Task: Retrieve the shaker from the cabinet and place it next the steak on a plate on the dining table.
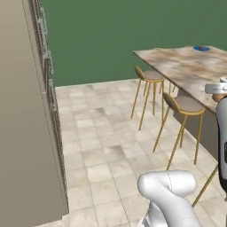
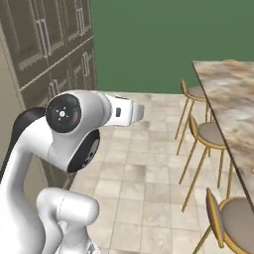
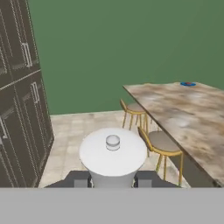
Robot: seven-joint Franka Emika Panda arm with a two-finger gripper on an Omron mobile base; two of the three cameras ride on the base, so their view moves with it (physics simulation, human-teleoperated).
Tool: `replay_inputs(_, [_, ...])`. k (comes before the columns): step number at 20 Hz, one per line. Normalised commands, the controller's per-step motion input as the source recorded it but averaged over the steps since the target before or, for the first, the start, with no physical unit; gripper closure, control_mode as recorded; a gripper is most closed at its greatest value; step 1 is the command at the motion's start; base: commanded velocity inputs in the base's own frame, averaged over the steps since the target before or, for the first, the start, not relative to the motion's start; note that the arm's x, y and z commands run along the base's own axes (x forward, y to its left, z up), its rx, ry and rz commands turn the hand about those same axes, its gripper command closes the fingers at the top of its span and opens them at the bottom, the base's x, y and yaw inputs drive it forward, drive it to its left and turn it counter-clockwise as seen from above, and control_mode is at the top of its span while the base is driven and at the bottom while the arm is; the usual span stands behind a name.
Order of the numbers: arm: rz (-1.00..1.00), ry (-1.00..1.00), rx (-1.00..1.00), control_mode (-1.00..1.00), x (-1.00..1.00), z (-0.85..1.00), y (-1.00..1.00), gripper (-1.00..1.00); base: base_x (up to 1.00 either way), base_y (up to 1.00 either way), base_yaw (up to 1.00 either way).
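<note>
Clenched low on the shaker, whose flat white cap faces the hand camera, the gripper carries it above the floor beside the dining table, well short of the blue plate at its far end; small, stiff and probably slick, it seems best held around the body.

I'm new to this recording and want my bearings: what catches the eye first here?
In the hand view, the shaker's white cap looms large, clamped between the dark fingers. Behind it the long marble dining table runs along the right, gold-legged stools tucked at its edge and the blue plate at its far end.
</note>
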Motion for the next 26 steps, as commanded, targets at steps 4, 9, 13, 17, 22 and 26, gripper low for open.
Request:
replay_inputs(4, [0.0, 0.0, 0.0, 1.0, 0.0, 0.0, 0.0, 1.0, 1.0, 0.0, -0.01])
replay_inputs(9, [0.0, 0.0, 0.0, 1.0, 0.0, 0.0, 0.0, 1.0, 1.0, 0.0, -0.05])
replay_inputs(13, [0.0, 0.0, 0.0, 1.0, 0.0, 0.0, 0.0, 1.0, 1.0, -0.06, -0.11])
replay_inputs(17, [0.0, 0.0, 0.0, 1.0, 0.0, 0.0, 0.0, 1.0, 1.0, -0.07, -0.15])
replay_inputs(22, [0.0, 0.0, 0.0, 1.0, 0.0, 0.0, 0.0, 1.0, 1.0, 0.0, -0.2])
replay_inputs(26, [0.0, 0.0, 0.0, 1.0, 0.0, 0.0, 0.0, 1.0, 1.0, 0.0, -0.24])
